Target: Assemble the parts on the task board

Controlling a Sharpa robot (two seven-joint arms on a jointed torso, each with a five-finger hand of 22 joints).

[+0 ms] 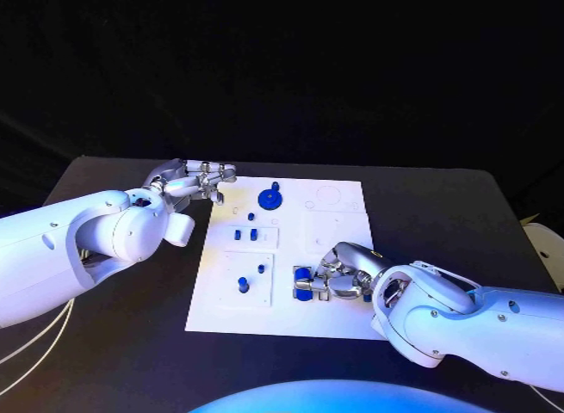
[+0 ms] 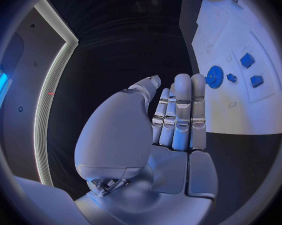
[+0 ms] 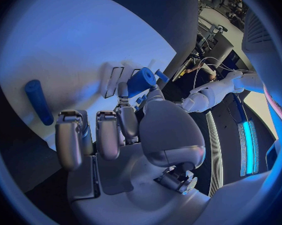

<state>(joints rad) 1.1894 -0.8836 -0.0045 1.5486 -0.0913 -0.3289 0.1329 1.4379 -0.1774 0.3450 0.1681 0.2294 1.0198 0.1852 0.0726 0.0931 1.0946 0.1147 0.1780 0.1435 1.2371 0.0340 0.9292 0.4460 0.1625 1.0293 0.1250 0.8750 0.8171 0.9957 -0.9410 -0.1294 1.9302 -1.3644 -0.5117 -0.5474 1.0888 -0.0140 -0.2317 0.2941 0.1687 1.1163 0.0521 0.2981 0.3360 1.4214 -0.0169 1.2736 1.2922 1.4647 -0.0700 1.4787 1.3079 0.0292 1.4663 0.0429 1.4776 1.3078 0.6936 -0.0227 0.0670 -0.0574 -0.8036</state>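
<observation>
The white rectangular task board [image 1: 337, 323] lies in the middle of the black table [image 1: 455, 206], and the robot's right hand [image 1: 337, 277] rests over its near right part, just beside a short blue cylindrical part [image 1: 303, 285] at the board's lower middle. In the right wrist view a blue cylinder [image 3: 141, 81] sits between the thumb and a fingertip [image 3: 123, 90], so this hand appears to be pinching it while the other fingers stay loosely curled; a second long blue peg [image 3: 38, 101] lies flat on the board well apart from the palm. The left hand [image 1: 192, 182] hovers at the board's far left corner with fingers straight and together, holding nothing and off the board. The round blue gear [image 1: 270, 200] stands near the far edge, just beyond the left fingertips, with small blue blocks [image 1: 244, 234] in the recessed panel between the two hands. The right hand is clearly nearer the lower sockets, so the placement falls to it: my judgement is that the held cylinder already lies flat over a rectangular slot. Which socket it suits I cannot tell.
</observation>
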